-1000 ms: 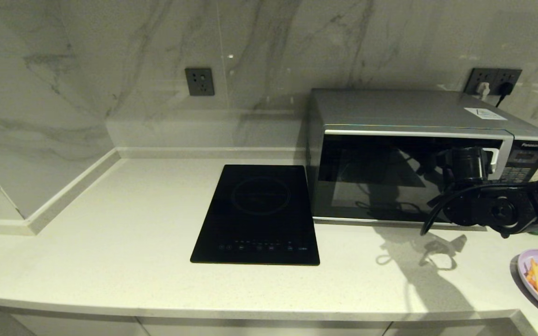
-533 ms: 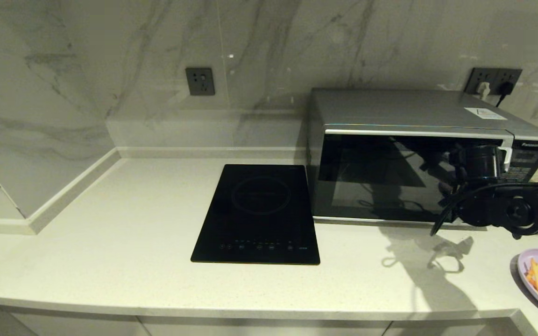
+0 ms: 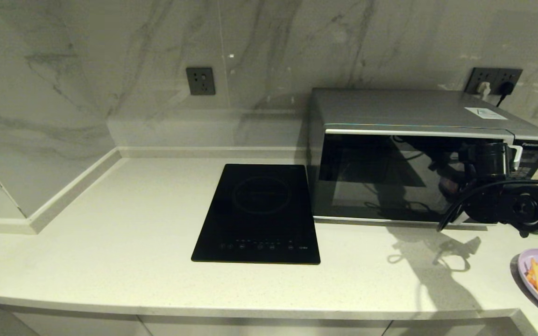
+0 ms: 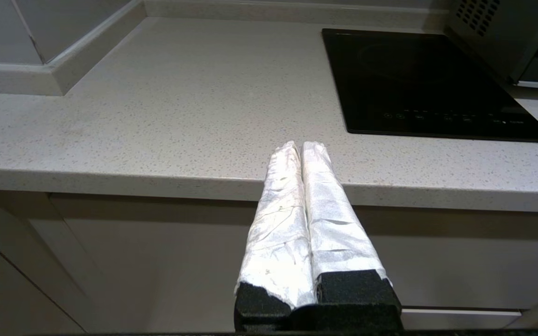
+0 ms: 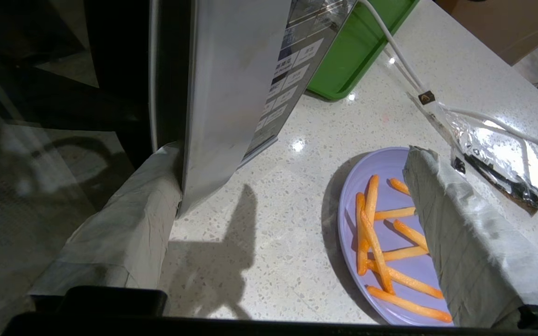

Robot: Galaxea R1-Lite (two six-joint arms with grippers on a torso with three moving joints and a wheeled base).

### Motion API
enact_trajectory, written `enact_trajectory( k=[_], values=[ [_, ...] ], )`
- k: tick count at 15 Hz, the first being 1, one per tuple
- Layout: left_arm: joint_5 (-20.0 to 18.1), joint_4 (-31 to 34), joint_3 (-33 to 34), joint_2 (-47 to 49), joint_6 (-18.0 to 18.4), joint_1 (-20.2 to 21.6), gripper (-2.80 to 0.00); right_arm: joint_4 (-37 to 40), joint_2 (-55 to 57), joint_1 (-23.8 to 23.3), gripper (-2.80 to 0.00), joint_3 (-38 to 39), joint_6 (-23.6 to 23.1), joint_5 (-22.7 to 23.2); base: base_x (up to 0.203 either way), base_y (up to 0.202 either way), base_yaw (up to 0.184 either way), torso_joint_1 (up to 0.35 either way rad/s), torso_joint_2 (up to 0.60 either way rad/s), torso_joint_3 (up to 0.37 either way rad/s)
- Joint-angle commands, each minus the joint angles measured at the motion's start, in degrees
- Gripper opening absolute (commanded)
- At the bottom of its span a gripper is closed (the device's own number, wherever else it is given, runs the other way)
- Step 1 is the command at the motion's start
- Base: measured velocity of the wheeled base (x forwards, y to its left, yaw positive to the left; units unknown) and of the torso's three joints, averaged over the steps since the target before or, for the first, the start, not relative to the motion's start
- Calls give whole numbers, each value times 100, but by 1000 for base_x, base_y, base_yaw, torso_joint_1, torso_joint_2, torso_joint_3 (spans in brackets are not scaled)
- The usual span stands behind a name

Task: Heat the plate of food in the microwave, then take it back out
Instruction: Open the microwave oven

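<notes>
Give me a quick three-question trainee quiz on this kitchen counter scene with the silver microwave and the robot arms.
1. True or false: the silver-grey microwave with the dark glass door stands open.
2. What lies on the round pale-lilac plate?
3. Which gripper is at the microwave's door edge: A) left gripper, B) right gripper?

Key:
1. False; the door looks closed.
2. Thin orange fries.
3. B; its jaws are wide open, one finger against the door edge. The left gripper is parked, shut, before the counter edge.

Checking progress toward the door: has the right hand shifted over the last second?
Yes. The right hand has slid rightward along the microwave front, from over the dark glass to the door's edge beside the keypad panel.
</notes>
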Motion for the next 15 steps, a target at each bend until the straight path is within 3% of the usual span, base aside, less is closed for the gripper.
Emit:
enact_trajectory(
  k=[1, 8, 15],
  values=[
    [3, -2, 1, 0, -3, 2, -280, -24, -34, -44, 0, 15, 27, -159, 0, 0, 0, 0, 0, 0],
    [3, -2, 1, 0, -3, 2, -280, -28, -210, -96, 0, 94, 38, -245, 0, 0, 0, 0, 0, 0],
    [3, -2, 1, 0, -3, 2, -280, -6, -1062, 195, 0, 937, 17, -226, 0, 0, 0, 0, 0, 0]
  ],
)
